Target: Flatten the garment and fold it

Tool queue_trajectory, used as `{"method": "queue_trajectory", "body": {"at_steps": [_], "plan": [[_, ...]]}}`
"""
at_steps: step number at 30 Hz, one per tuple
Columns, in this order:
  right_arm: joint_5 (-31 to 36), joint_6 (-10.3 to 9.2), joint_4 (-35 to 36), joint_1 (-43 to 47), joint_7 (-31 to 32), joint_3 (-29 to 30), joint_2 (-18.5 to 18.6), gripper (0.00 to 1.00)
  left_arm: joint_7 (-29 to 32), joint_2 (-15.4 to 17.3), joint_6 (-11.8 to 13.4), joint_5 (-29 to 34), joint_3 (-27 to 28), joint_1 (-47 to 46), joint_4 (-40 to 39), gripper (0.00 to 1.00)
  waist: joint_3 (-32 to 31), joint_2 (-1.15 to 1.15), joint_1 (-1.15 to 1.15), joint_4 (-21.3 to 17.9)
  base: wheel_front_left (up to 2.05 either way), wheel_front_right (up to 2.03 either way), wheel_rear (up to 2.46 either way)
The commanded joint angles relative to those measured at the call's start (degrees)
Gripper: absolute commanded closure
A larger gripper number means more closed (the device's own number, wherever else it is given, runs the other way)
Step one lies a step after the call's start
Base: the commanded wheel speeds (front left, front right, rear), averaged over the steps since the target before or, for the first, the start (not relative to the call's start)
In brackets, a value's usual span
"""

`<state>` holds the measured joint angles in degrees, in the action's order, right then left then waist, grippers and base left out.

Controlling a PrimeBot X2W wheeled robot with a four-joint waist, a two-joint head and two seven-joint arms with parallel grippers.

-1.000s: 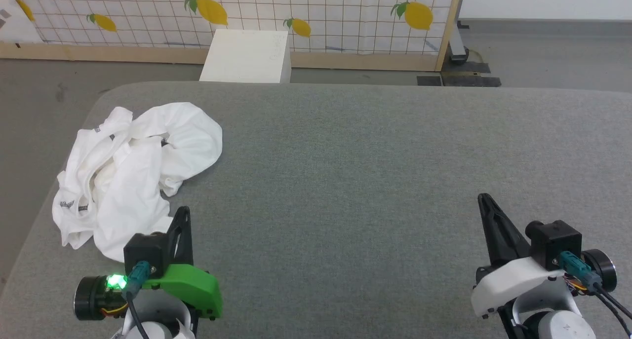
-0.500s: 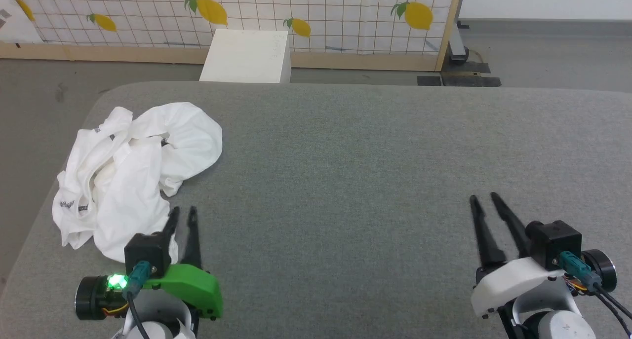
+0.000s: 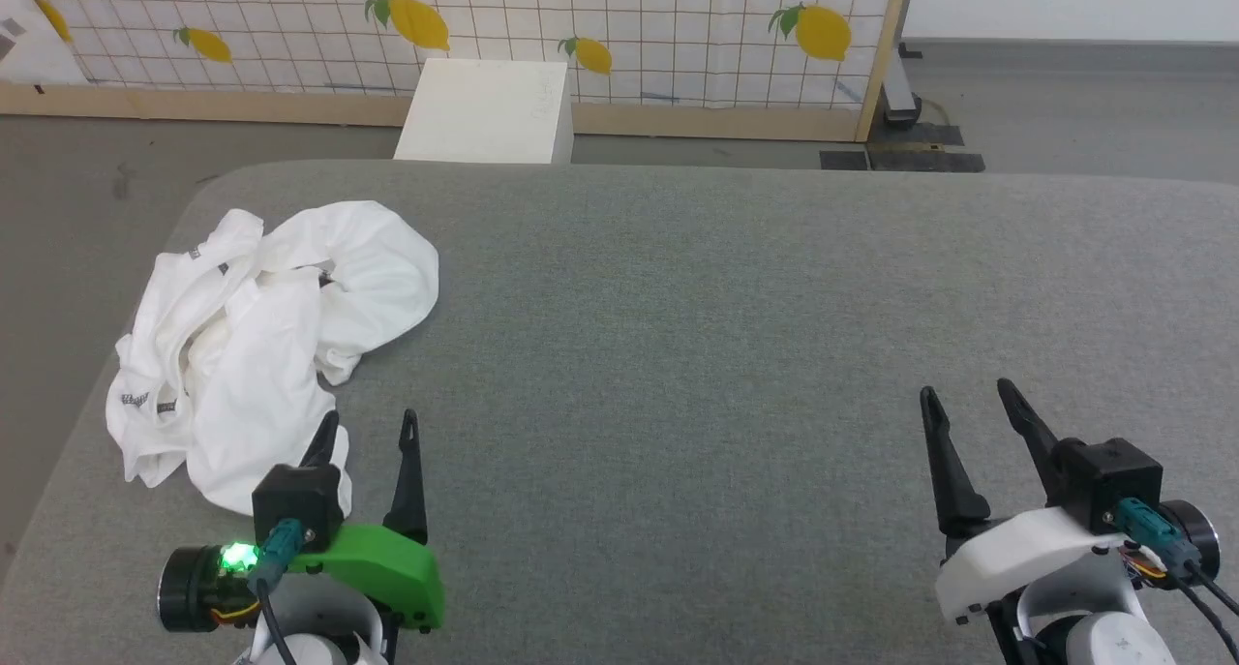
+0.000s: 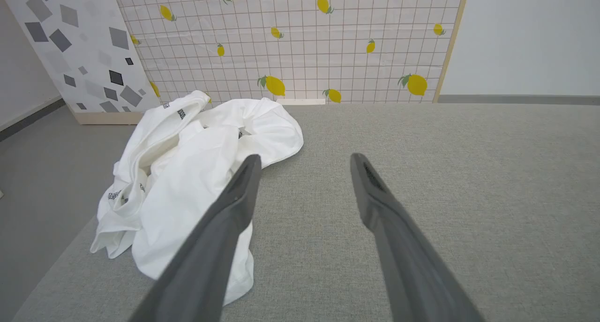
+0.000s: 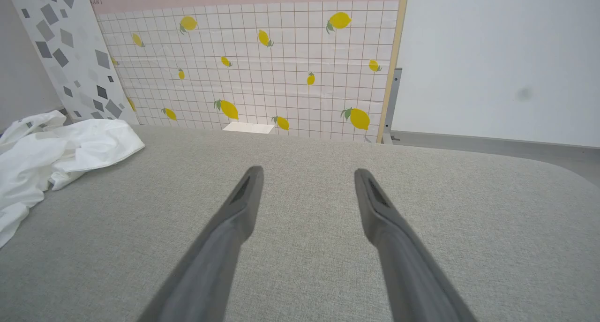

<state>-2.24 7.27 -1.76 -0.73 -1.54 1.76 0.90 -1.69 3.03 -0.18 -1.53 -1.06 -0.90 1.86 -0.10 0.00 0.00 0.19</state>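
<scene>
One garment (image 3: 261,375) — one box (image 3: 484,108)

- white shirt (image 3: 261,355): thin fabric, crumpled into a loose heap; not flattened, not folded.
- Location: left side of the grey fabric-covered tabletop (image 3: 736,297), from near its far-left corner towards the near side; the heap's left margin reaches the left edge.
- Layers overlap with deep creases; sleeves not distinguishable.
- Small dark grey markings on the folds at the far-left and near-left parts.
</scene>
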Motion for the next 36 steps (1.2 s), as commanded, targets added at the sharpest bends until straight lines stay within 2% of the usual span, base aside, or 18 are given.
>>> {"method": "queue_trajectory", "body": {"at_steps": [1, 36], "plan": [[-0.87, 0.04, -0.41, 0.94, -0.69, 0.27, -0.03, 0.00, -0.62, -0.02, 0.50, -0.22, -0.16, -0.52, 0.41, 0.00, -0.04, 0.00, 0.00, 0.19, 0.00, 0.00, 0.00], [-3.96, 0.10, -4.18, 2.16, -5.08, 1.33, -0.06, 0.00, -4.98, -0.06, 1.94, -1.50, 0.14, -0.86, 2.62, 0.00, 0.51, 0.00, 0.00, 10.23, 0.00, 0.00, 0.00]]}}
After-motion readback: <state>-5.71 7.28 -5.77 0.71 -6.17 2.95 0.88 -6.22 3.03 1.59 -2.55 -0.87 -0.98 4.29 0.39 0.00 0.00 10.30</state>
